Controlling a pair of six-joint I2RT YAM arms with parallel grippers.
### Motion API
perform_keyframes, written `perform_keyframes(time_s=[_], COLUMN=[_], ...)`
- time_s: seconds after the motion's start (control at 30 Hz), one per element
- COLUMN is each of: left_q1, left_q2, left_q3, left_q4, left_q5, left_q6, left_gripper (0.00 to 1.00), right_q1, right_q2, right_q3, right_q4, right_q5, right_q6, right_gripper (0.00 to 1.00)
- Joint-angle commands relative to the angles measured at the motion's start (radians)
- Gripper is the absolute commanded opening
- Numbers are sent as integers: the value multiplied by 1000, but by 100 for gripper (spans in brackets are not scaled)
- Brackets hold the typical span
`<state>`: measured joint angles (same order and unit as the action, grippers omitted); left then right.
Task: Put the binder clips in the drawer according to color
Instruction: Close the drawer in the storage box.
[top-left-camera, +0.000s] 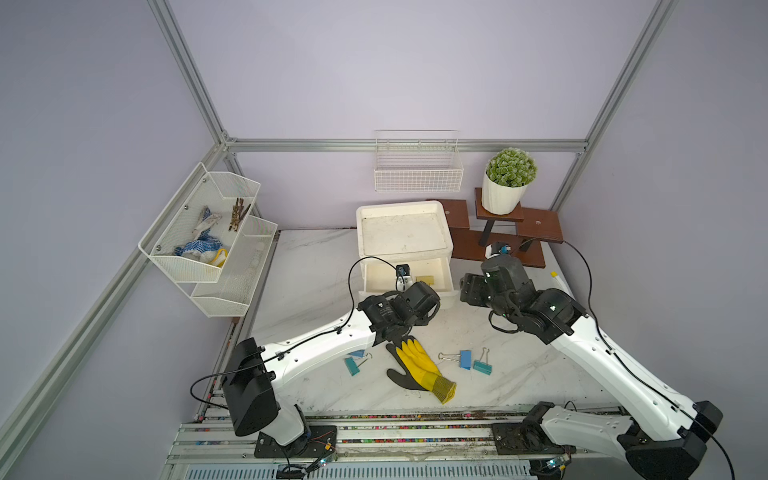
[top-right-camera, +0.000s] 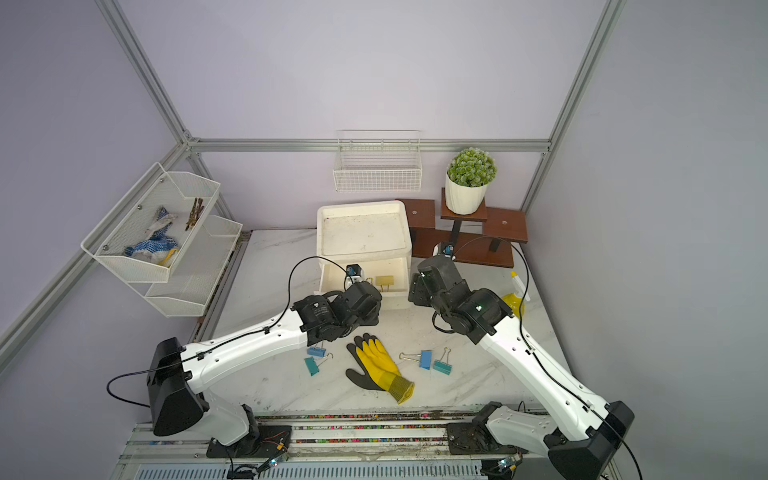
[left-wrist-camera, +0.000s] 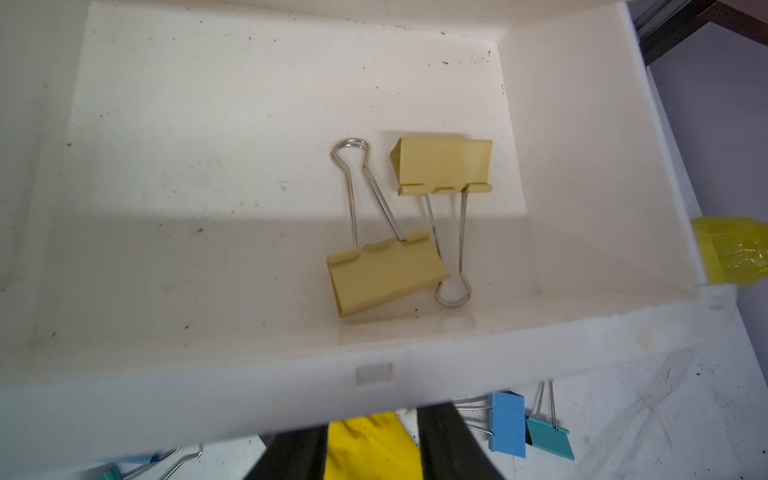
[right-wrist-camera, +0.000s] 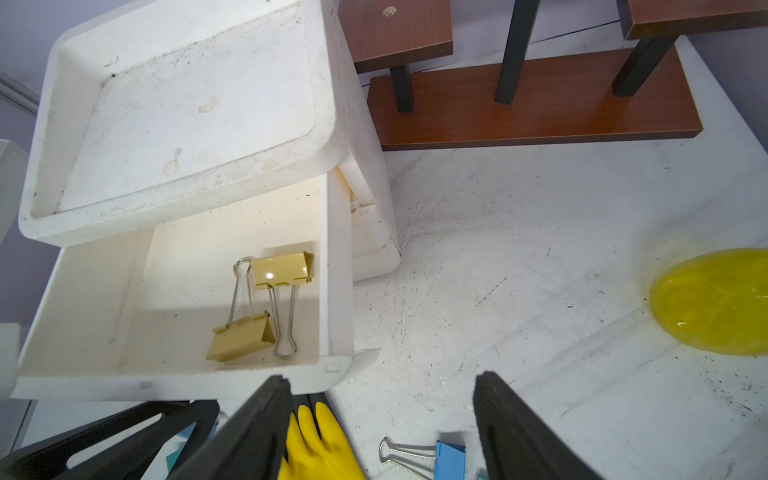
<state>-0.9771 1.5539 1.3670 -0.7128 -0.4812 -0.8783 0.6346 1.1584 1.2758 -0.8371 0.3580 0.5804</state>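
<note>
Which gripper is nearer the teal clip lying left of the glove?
Left. The left gripper is at the drawer front, beyond the teal clip; the right gripper is off the drawer's right corner, farther away.

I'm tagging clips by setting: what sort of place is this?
Likely a robot lab test cell: aluminium frame with plain walls around a marble-look table, left arm and right arm mounted on a front rail.

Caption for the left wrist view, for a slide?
Two pale yellow binder clips lie in the open drawer; a blue clip and a teal clip sit on the table outside its front.
</note>
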Motion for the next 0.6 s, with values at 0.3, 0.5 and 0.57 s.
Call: perform_keyframes(time_s=[0.3, 0.5, 0.57], left_q1=[100, 35, 23], left_q2=[64, 108, 95], left_q3=[68, 119, 113], left_q4=[307, 318, 312], left_q5=[79, 66, 16], left_q6=[133, 133, 128], left_gripper=[40, 38, 40], right_q1=[-5, -10, -12], right_q2=[-56, -85, -92], right_q3=[-53, -91, -97], right_q4=[50, 58, 60], right_q5=[33, 57, 62], right_q6=[19, 20, 20], right_gripper=[74, 75, 75])
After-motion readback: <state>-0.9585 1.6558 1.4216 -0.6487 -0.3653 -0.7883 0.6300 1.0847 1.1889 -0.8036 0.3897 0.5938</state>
